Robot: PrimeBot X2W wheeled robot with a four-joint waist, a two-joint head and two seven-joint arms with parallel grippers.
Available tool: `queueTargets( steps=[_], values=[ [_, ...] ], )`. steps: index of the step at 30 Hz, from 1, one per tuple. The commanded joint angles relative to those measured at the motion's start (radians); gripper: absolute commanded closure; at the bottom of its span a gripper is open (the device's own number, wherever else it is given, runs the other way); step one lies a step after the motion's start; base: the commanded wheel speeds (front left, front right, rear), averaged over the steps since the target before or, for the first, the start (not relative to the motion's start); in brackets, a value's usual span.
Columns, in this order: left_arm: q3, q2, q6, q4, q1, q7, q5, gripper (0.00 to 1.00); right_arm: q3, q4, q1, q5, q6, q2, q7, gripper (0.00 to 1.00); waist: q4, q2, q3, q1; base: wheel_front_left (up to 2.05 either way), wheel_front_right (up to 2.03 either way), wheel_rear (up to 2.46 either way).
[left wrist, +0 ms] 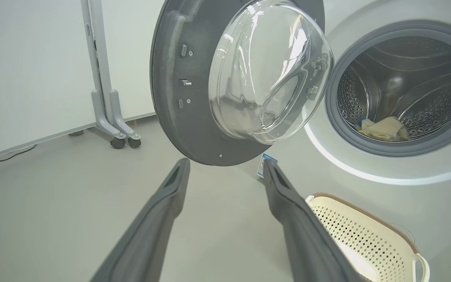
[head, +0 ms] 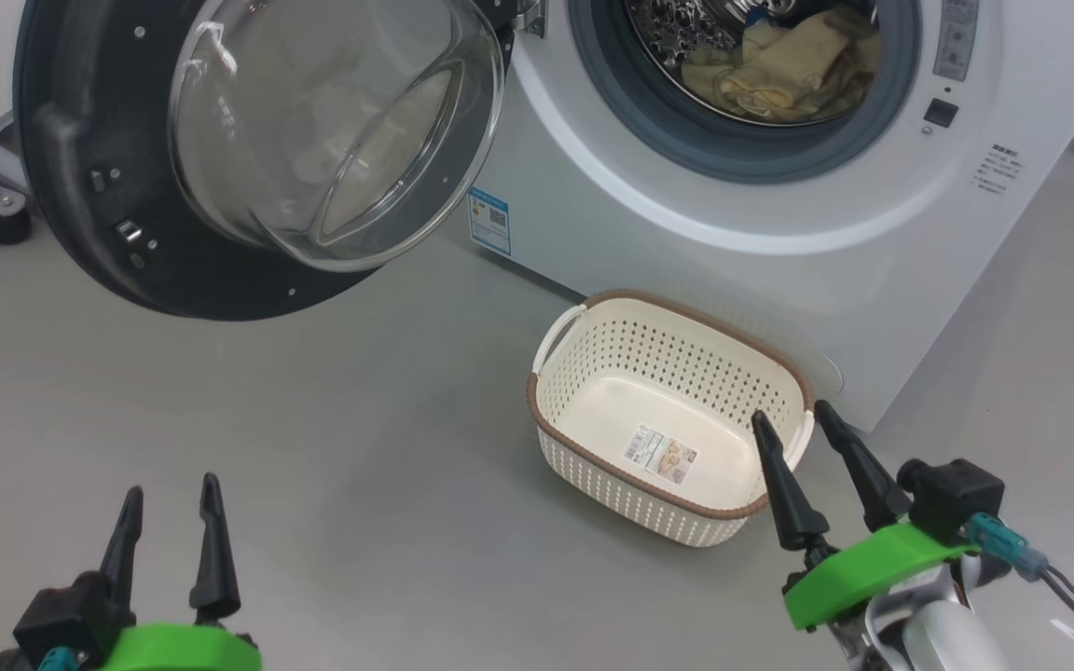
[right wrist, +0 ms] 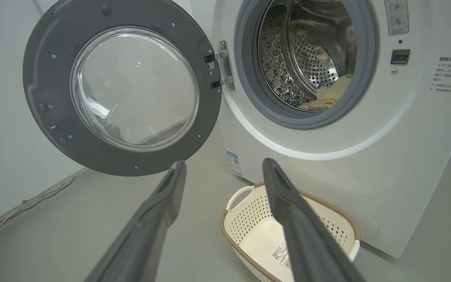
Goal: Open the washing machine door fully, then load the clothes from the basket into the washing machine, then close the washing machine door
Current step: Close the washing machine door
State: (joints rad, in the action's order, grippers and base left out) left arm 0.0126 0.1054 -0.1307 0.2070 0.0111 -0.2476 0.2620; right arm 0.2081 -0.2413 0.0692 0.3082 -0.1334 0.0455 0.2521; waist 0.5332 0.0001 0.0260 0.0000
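Bright, even light left faint shadows on the floor [head: 313,419]. Glare streaked the door [left wrist: 249,78] glass. Wrist views bowed at edges; the near fingers [right wrist: 149,227] were blurred.

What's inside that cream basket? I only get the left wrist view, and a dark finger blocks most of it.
Observer: Only a label sticker on the base. The small cream perforated plastic basket is otherwise empty.
Operator: Where is the other arm?
Observer: In the head view, the right arm's two long dark fingers are spread apart at the basket's right end, with nothing between them.
Operator: What would the round black-rimmed door catch on when shut?
Observer: Probably the small dark square recess on the big white washing machine, to the right of its opening.
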Motion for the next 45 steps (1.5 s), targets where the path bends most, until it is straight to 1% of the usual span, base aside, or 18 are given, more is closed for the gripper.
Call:
queueTargets(
  steps=[1,33,34,35,36,41,45],
  values=[
    [-0.042,0.007,0.002,-0.039,0.025,-0.014,-0.014,0.00,0.025,0.026,0.048,0.007,0.003,0.006,0.010,0.00,-0.001,-0.0001,-0.001,0.0000,0.00,0.00,0.00],
    [-0.055,-0.017,0.000,-0.039,0.030,-0.014,-0.027,0.00,0.013,0.031,0.025,0.004,0.003,0.015,0.010,0.00,0.000,-0.0001,0.004,0.0000,0.00,0.00,0.00],
    [-0.053,-0.018,0.000,-0.039,0.032,-0.014,-0.026,0.45,0.012,0.032,0.024,0.003,0.003,0.017,0.010,0.00,0.000,-0.0001,0.007,0.0000,0.00,0.00,0.00],
    [-0.051,-0.020,0.000,-0.041,0.033,-0.014,-0.025,0.80,0.011,0.033,0.024,0.002,0.003,0.019,0.010,0.00,0.001,-0.0001,0.011,0.0000,0.00,0.00,0.00],
    [-0.050,-0.022,0.000,-0.042,0.035,-0.014,-0.022,1.00,0.009,0.035,0.024,0.001,0.003,0.022,0.010,0.00,0.001,-0.0001,0.015,0.0000,0.00,0.00,0.00],
    [-0.045,-0.031,0.000,-0.052,0.049,-0.014,0.018,1.00,0.003,0.040,0.018,-0.008,0.003,0.040,0.010,0.00,0.005,-0.0001,0.046,0.0000,0.00,0.00,0.00],
    [-0.062,-0.035,0.000,-0.083,0.078,-0.014,0.051,1.00,0.003,0.057,0.020,-0.023,0.003,0.073,0.010,0.00,0.007,-0.0001,0.103,0.0000,0.00,0.00,0.00]
  ],
)
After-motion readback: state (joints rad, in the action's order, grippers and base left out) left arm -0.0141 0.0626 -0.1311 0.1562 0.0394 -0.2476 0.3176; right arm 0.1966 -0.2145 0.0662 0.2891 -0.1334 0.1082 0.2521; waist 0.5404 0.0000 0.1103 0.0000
